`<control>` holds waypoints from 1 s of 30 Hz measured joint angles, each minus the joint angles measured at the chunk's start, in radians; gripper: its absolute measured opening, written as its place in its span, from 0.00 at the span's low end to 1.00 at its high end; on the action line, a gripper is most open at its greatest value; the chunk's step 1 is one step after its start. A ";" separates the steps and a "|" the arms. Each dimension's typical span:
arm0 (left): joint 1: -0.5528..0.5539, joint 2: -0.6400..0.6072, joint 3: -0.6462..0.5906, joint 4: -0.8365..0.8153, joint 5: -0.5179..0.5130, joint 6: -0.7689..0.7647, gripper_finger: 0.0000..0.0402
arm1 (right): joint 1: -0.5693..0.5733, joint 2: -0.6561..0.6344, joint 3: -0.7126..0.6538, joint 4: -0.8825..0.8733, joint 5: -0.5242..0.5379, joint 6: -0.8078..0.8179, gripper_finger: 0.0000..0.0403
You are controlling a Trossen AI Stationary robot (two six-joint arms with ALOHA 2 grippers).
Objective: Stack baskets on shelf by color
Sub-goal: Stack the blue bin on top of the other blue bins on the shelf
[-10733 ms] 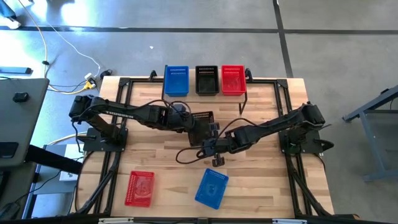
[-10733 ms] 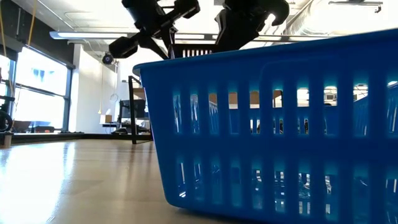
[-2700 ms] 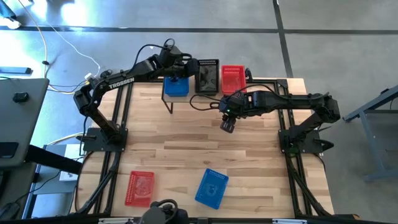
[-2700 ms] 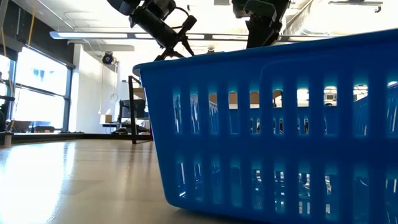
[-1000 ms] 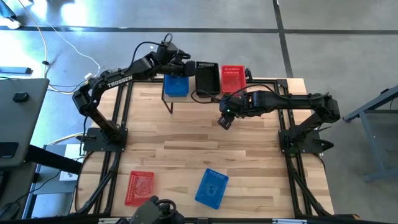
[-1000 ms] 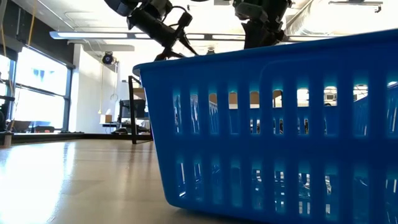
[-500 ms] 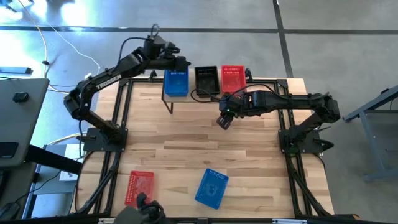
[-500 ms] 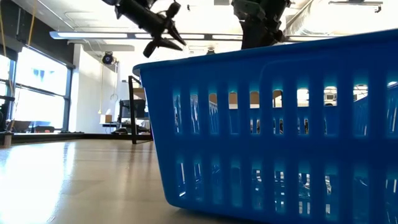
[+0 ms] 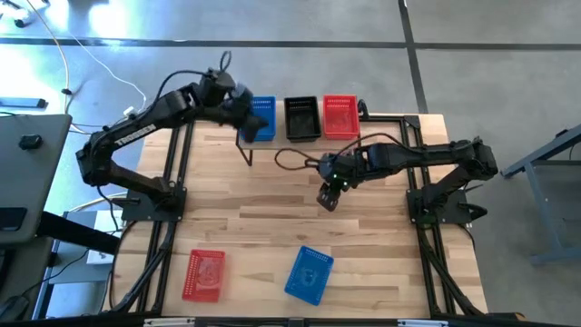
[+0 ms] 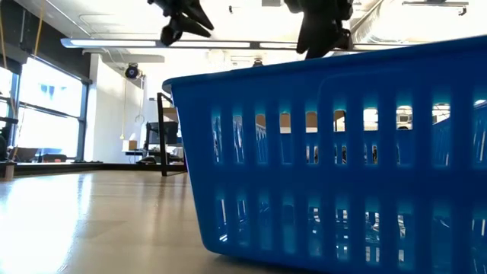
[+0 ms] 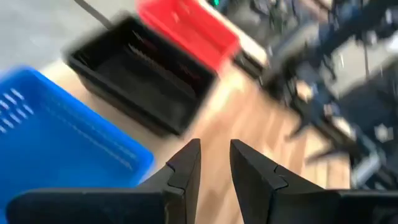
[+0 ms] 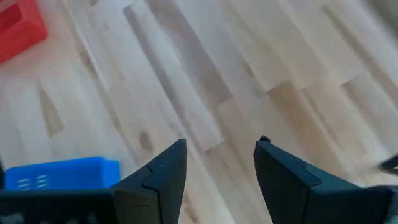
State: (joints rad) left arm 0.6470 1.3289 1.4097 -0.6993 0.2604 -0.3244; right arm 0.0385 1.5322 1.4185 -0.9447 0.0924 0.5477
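Beside left gripper (image 9: 243,116): shelf blue basket (image 9: 261,119) | fingers apart, empty

blue basket (image 9: 260,118), black basket (image 9: 302,117), red basket (image 9: 340,116), slotted blue basket (image 10: 335,160), light-wood table (image 9: 272,195)

My left claw above the row of baskets, seen past my own fingers.

My left gripper (image 11: 215,163) holds nothing; my two dark fingers (image 11: 184,167) stand a narrow gap apart, with light wood showing between them. Beyond the fingertips lie three baskets side by side: a blue basket (image 11: 59,146) nearest, a black basket (image 11: 142,81) next to it, and a red basket (image 11: 186,28) past that. The black basket's inner wall shows a row of slots. Farther off over the wooden tabletop (image 11: 249,109) the other arm (image 11: 323,56) appears as a dark blurred shape with cables.
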 joint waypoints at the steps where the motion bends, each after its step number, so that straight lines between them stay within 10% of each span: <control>1: -0.018 -0.006 0.000 -0.026 0.000 0.010 0.19 | 0.013 0.000 0.000 0.000 -0.001 0.014 0.43; 16: -0.340 -0.021 -0.005 -0.284 -0.015 0.006 0.19 | 0.212 0.000 0.000 0.000 -0.091 0.184 0.43; 30: -0.554 -0.019 -0.006 -0.284 -0.074 -0.138 0.19 | 0.434 0.000 0.000 0.019 -0.032 0.914 0.43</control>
State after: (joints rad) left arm 0.0932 1.3102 1.4040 -0.9836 0.1864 -0.4624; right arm 0.4722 1.5322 1.4185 -0.9255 0.0601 1.4614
